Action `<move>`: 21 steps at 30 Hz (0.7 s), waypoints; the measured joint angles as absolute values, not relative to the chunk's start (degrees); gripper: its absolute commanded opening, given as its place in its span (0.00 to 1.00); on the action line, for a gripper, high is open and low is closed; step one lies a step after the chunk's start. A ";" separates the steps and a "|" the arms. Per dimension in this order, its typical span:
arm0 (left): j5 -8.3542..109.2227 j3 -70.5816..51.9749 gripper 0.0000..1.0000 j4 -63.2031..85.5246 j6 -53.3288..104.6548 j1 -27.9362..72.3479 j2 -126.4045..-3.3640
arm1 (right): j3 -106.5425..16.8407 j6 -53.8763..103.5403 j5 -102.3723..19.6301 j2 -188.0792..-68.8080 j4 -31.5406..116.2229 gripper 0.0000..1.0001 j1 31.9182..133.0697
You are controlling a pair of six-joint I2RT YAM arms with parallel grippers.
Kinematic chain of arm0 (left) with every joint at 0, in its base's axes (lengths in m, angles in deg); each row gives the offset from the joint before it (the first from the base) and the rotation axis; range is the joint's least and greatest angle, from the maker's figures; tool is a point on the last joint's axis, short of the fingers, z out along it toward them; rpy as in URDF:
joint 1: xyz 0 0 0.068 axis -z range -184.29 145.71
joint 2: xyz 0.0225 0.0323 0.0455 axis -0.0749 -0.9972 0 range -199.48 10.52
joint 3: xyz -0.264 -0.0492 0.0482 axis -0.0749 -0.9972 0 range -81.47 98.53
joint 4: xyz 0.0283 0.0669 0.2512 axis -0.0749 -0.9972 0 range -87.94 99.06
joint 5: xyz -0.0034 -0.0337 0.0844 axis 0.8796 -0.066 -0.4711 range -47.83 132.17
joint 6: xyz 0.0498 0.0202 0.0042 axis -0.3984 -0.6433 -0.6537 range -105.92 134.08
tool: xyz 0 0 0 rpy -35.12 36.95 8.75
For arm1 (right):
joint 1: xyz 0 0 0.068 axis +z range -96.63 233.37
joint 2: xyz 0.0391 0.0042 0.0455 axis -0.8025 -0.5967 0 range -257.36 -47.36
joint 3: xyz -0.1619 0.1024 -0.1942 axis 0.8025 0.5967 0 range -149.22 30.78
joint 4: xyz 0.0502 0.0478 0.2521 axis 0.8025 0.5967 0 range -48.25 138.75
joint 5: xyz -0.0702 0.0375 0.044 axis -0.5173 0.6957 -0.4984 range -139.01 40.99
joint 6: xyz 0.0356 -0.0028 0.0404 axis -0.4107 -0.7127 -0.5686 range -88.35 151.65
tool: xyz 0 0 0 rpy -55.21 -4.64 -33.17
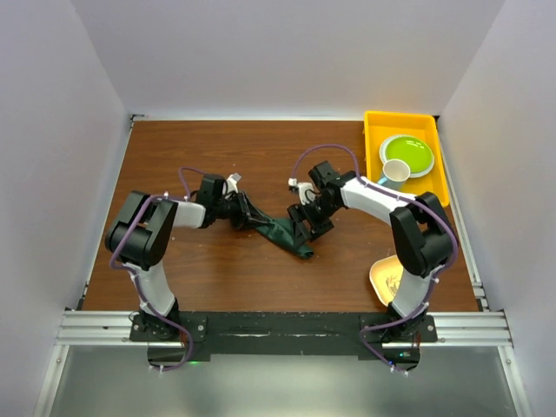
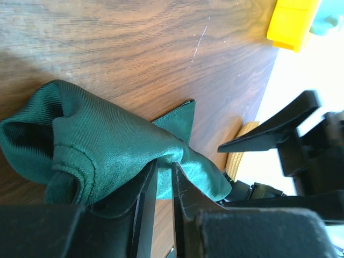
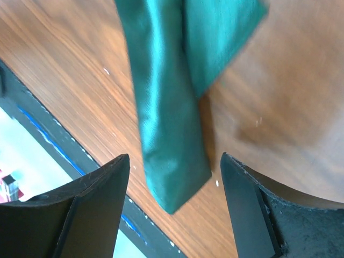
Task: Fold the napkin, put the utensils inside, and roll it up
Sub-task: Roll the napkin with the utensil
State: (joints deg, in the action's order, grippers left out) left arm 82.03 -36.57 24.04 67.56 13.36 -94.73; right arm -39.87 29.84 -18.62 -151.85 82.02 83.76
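The dark green napkin [image 1: 285, 236] lies bunched and partly rolled on the wooden table between my two grippers. My left gripper [image 1: 256, 221] is shut on one bunched end of the napkin [image 2: 107, 145], with the cloth pinched between its fingertips [image 2: 164, 164]. My right gripper [image 1: 304, 230] is open and hovers over the other, narrow folded end of the napkin [image 3: 166, 107], which lies between its spread fingers [image 3: 174, 158] without touching them. The spoon is not in view.
A yellow tray [image 1: 373, 143] at the back right holds a green plate [image 1: 408, 155] and a white cup [image 1: 395, 171]. A pale yellow woven bowl [image 1: 387, 276] sits by the right arm's base. The black front rail [image 1: 278, 326] is near.
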 measured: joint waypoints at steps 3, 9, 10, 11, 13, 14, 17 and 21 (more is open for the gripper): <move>82.01 -35.80 0.21 22.44 67.45 13.36 -94.88 | -36.24 29.71 -20.78 -151.33 81.43 0.72 84.15; 82.05 -34.21 0.21 18.77 66.88 13.36 -95.17 | -35.24 29.56 -32.22 -149.66 81.54 0.75 87.13; 82.09 -33.94 0.21 18.20 66.84 13.36 -95.25 | -35.87 29.73 -35.12 -149.03 82.06 0.76 88.15; 82.12 -33.77 0.21 17.92 66.81 13.36 -95.34 | -36.53 29.76 -36.85 -148.42 82.39 0.79 89.20; 82.20 -33.38 0.21 17.00 66.79 13.36 -95.47 | -39.02 30.61 -41.15 -147.24 82.91 0.84 92.13; 82.25 -33.20 0.21 16.61 66.77 13.36 -95.52 | -40.50 30.96 -43.03 -146.65 82.63 0.85 93.92; 82.27 -32.37 0.20 14.99 66.51 13.36 -95.69 | -44.70 32.12 -46.44 -146.52 81.03 0.87 98.58; 82.49 -31.21 0.21 13.20 66.42 13.36 -96.22 | -51.17 33.43 -50.16 -151.33 79.31 0.87 102.67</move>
